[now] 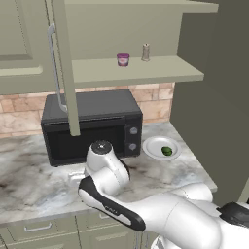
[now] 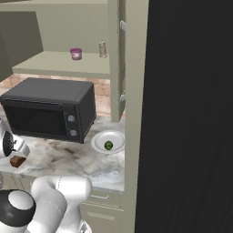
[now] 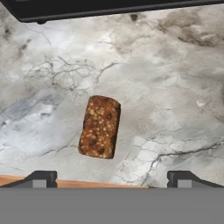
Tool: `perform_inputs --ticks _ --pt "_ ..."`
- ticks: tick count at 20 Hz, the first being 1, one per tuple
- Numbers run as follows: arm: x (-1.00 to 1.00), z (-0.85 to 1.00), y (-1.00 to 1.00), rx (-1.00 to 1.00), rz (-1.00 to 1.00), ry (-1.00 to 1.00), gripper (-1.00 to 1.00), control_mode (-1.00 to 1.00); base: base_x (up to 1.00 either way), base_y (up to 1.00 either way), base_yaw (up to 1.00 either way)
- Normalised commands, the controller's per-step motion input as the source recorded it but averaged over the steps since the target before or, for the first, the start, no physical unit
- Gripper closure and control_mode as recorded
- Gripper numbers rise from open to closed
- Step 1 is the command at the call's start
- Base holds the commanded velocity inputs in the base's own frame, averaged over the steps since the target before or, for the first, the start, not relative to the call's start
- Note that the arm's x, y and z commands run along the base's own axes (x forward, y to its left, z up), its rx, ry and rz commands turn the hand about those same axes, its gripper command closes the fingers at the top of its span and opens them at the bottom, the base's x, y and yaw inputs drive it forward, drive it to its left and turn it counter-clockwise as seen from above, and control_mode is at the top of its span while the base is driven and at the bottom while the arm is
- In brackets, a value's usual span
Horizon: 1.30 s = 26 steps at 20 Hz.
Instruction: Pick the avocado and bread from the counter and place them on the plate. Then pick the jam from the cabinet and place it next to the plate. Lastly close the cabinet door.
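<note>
Bread (image 3: 99, 127) lay flat on the counter (image 3: 175, 87) right under your gripper (image 3: 109, 178). It was a small brown block with rounded corners, a darker crust and pale speckles all over its top. The two dark finger tips (image 3: 40, 178) stood far apart at the bottom of the hand view, so the jaws were open, one on each side of the bread and not touching it. In the right base view the bread (image 2: 18, 160) sat near the front edge of the counter, close to the white arm.

The counter was smooth grey-white stone with dark, wiggly veins. The black microwave (image 1: 92, 126) sat on it against the brick wall, a boxy shape with two round knobs.

You could see the plate (image 1: 154, 146) to the right of the microwave. It was round, flat and pale with a raised rim. The avocado (image 1: 167, 151), a small dark green oval, already lay on it.

Up in the cabinet (image 1: 146, 73) the jam (image 1: 123, 59) stood on the shelf, a little jar with a purple lid. A thin beige shaker (image 1: 145, 52) stood just beside it. The cabinet door (image 1: 65, 68) hung open, with its long silver handle (image 1: 54, 68) showing.
</note>
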Motion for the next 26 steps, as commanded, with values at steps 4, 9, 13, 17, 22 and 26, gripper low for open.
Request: perform_inputs --ticks 4,9,13,17,22,26 --pt "0.29 -0.18 0.0 0.0 0.0 0.0 -1.0 -1.0 0.0 0.0 0.0" --pt "0.21 -0.22 0.03 0.0 0.0 0.0 -1.0 -1.0 0.0 0.0 0.0" --pt "0.19 -0.28 0.1 0.0 0.0 0.0 -1.0 -1.0 0.0 0.0 0.0" --pt "0.14 -0.28 0.16 0.0 0.0 0.01 -1.0 -1.0 0.0 0.0 0.0" --pt "0.03 -0.23 0.25 0.0 0.0 0.02 -1.0 -1.0 0.0 0.0 0.0" --pt "0.0 -0.19 0.18 0.0 0.0 0.04 1.0 -1.0 0.0 0.0 0.0"
